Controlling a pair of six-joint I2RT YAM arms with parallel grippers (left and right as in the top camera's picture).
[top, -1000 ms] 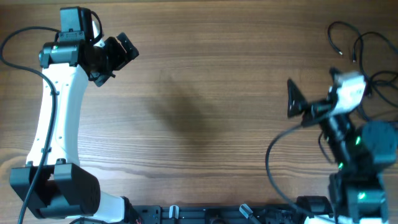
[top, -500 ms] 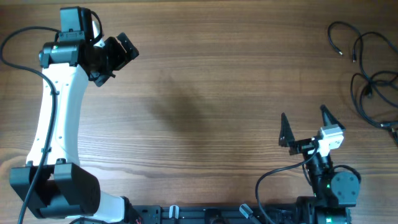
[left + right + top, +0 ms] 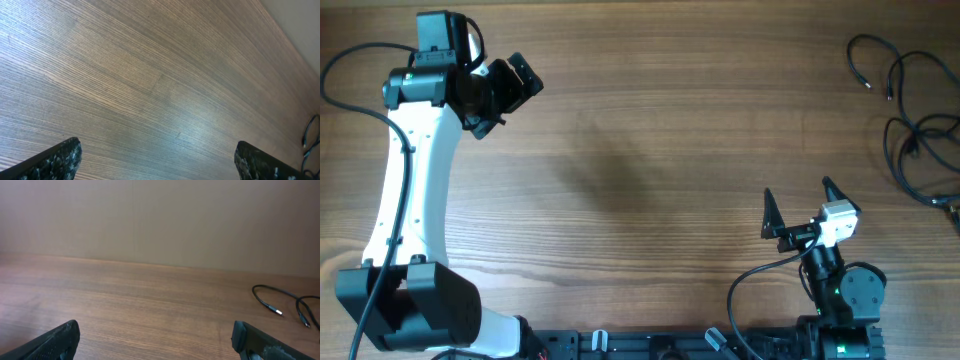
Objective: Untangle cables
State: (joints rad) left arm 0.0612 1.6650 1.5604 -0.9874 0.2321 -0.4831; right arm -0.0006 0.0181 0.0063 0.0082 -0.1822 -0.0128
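1. Your left pincer (image 3: 510,95) hung over the table (image 3: 650,150) with its jaws spread wide, and only wood grain showed between its fingertips (image 3: 62,157).
2. Your right pincer (image 3: 798,200) likewise stood with jaws wide apart, clamped on nothing, and faced across the wood toward a plain wall (image 3: 160,220).
3. The cables (image 3: 910,130) lay on the table in loose black loops, ahead of the right pincer and off to its right, well apart from both of its fingers.
4. In the right wrist view, two small plug ends (image 3: 278,311) pointed out of the loops, on the side nearer that pincer.
5. From the left pincer the cables lay far across the table, and your left wrist camera caught only a sliver of loop at its right edge.
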